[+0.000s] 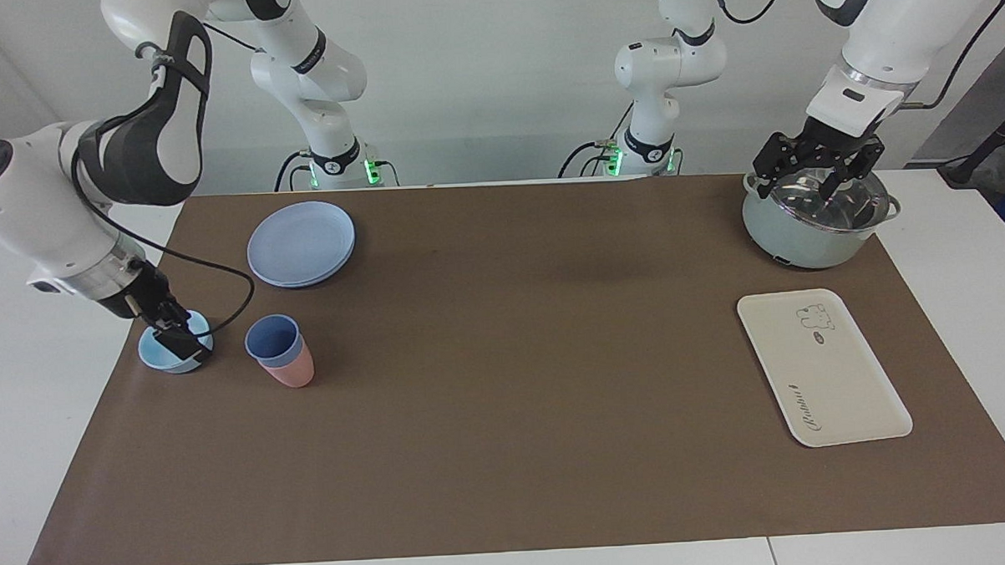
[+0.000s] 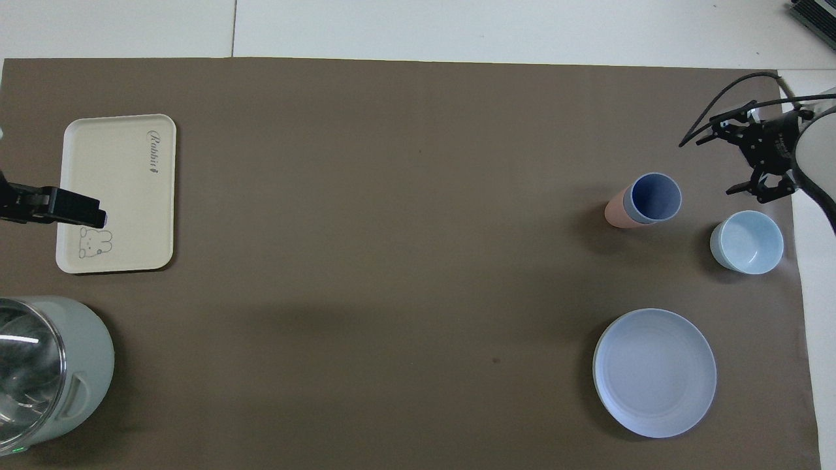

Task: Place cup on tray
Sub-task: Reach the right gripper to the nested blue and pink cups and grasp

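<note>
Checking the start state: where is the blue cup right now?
The blue cup stands nested in a pink cup at the right arm's end of the table, beside the light-blue bowl and farther from the robots than the round plate.

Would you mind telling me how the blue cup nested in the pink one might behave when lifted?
The periwinkle cup looks like thin plastic, so probably light and stiff. It sits nested inside the pink tumbler, which may lift along with it. Its smooth tapered wall could slip in a loose grip.
</note>
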Available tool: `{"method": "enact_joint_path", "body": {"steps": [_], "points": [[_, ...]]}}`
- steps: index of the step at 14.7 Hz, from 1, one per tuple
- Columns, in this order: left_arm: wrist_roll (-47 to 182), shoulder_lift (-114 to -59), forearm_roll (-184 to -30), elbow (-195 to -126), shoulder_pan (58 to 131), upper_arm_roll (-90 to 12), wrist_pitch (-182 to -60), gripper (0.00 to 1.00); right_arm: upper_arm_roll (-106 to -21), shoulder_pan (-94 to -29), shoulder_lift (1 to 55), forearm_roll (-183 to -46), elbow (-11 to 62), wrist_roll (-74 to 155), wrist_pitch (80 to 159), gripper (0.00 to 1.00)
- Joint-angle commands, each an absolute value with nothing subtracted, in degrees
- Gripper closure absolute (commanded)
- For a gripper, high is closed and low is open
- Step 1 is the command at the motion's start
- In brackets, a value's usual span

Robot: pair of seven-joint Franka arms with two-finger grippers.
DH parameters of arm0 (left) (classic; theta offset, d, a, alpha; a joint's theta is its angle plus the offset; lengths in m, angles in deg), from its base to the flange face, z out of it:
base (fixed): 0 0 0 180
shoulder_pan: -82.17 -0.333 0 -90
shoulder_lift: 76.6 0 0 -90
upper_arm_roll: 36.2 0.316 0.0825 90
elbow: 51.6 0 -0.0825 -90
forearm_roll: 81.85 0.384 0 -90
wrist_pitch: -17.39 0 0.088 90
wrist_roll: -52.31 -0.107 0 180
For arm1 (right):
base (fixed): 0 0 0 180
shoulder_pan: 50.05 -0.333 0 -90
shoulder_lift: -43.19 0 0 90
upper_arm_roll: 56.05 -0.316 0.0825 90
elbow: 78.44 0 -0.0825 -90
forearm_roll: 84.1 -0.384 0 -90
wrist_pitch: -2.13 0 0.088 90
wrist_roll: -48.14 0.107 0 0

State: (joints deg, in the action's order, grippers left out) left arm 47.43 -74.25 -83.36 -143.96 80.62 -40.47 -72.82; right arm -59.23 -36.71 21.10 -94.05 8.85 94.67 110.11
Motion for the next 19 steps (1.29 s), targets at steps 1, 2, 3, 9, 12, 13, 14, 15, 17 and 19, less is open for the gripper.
{"method": "enact_joint_path", "body": {"steps": [1, 2, 3, 9, 12, 13, 14, 15, 17, 19], "points": [[46.8, -73.7, -84.1, -144.5, 79.8, -40.9, -72.7, 0.00, -59.8, -35.8, 17.3, -100.5, 7.4, 98.4, 110.2, 0.00], [46.8, -73.7, -84.1, -144.5, 79.8, -40.9, -72.7, 0.00, -59.8, -35.2, 15.7, -103.4, 7.6, 98.6, 110.2, 0.00], [46.8, -73.7, -84.1, -144.5, 79.8, -40.8, -72.7, 0.00, -59.8, -34.4, 14.5, -104.6, 8.0, 98.6, 110.1, 0.00], [46.8, -73.7, -84.1, -144.5, 79.8, -40.9, -72.7, 0.00, -59.8, -34.2, 12.6, -109.7, 12.5, 100.1, 109.9, 0.00], [46.8, -73.7, -84.1, -144.5, 79.8, -40.9, -72.7, 0.00, -59.8, -34.2, 12.0, -113.3, 14.5, 101.4, 109.5, 0.00], [46.8, -73.7, -84.1, -144.5, 79.8, -40.9, -72.7, 0.00, -59.8, -34.2, 12.1, -114.2, 15.3, 101.4, 109.4, 0.00], [46.8, -73.7, -84.1, -144.5, 79.8, -40.8, -72.7, 0.00, -59.8, -34.2, 12.3, -114.7, 15.7, 101.4, 109.3, 0.00], [46.8, -73.7, -84.1, -144.5, 79.8, -40.9, -72.7, 0.00, -59.9, -34.4, 12.4, -115.3, 15.9, 101.1, 108.5, 0.00], [46.8, -73.7, -84.1, -144.5, 79.8, -40.9, -72.7, 0.00, -59.9, -34.5, 13.0, -117.7, 17.3, 99.2, 107.2, 0.00], [46.8, -73.7, -84.1, -144.5, 79.8, -40.8, -72.7, 0.00, -60.0, -35.1, 14.2, -120.5, 19.5, 95.0, 107.3, 0.36]]}}
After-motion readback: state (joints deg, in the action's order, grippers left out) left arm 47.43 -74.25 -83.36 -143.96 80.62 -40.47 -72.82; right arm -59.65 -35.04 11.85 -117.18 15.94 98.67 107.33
